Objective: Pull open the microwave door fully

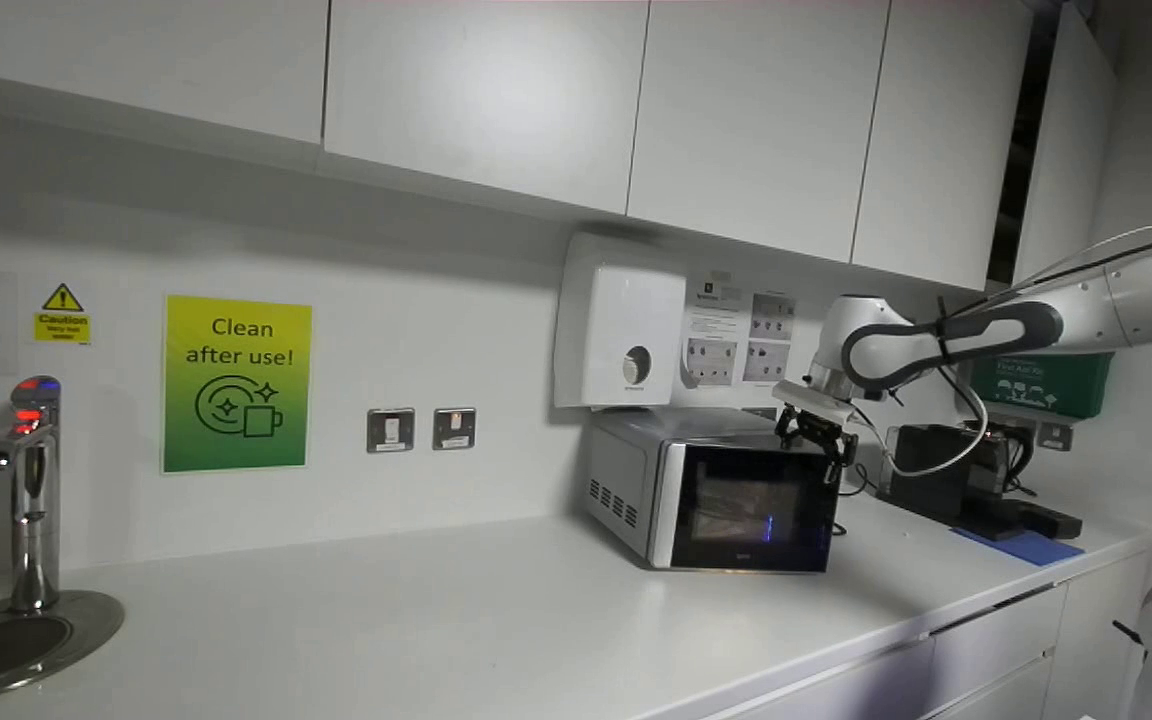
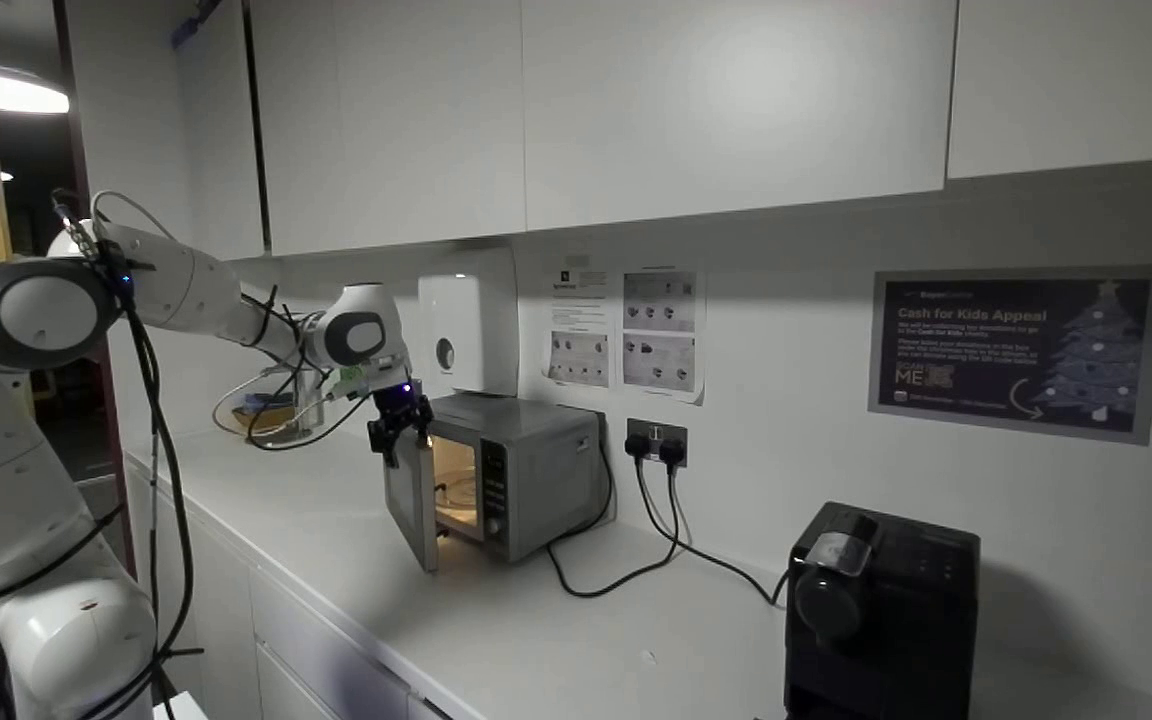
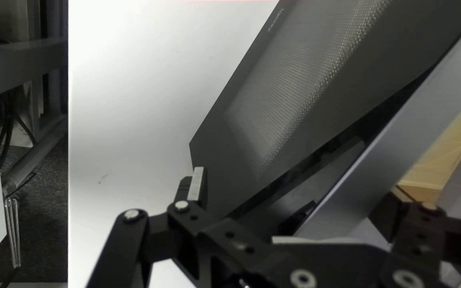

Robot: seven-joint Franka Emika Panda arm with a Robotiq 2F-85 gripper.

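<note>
Standing at half past eight in an exterior view, a chrome tap (image 1: 34, 510) rises over the white worktop (image 1: 386, 630), with a yellow-and-green "Clean after use!" sign (image 1: 236, 385) on the wall (image 1: 456, 330) at nine o'clock. Rightward, a white dispenser (image 1: 616, 310) is mounted just off centre, towards two o'clock. Below it, towards half past four, the silver-grey microwave (image 1: 626, 480) sits on the worktop. Its door (image 2: 408, 500) stands partly open in an exterior view, an orange-lit interior (image 2: 458, 460) showing through the gap. My claw (image 1: 808, 460) hangs at the door's free upper corner, at two o'clock from the microwave's middle. In the wrist view its fingers (image 3: 195, 186) are spread far wider than the door is thick, straddling the upper edge: one at seven o'clock on the glass side, the other at four on the inner side. They have no grip on it; whether either touches, I cannot tell from this end. My arm (image 1: 1086, 312) extends from three o'clock; past the claw are a black appliance (image 1: 926, 495) and, partly behind the arm, a green first aid kit (image 1: 1046, 385).
</note>
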